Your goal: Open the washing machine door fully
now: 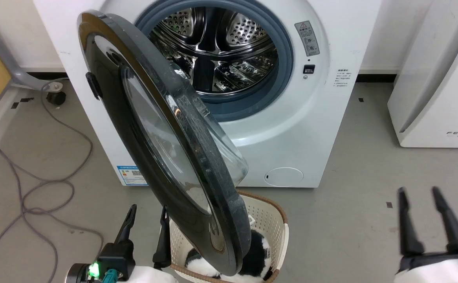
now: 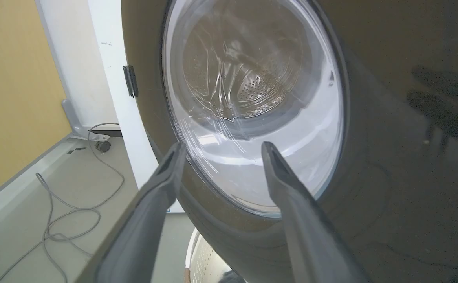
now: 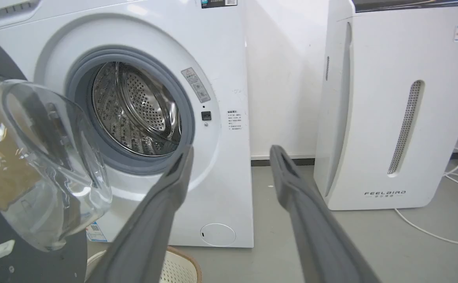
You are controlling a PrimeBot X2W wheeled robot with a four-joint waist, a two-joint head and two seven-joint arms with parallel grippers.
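Gaping wide and empty, left gripper (image 1: 148,210) sits just beside the glossy black face of the one round washing machine door (image 1: 154,129), contact unclear. Door stands part-open, clear glass bowl bulging toward the white washing machine (image 1: 311,118) front. Also released and empty, right gripper (image 1: 418,192) well apart. One perforated cream basket (image 1: 268,218) under door's lower edge.

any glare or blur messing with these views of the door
Head view: the jaws of the right gripper look smeared, the rest is sharp. Left wrist view: the washing machine door mirrors dark shapes, its glass streaked with glare. Right wrist view: even light, the clear glass warps what lies behind it.
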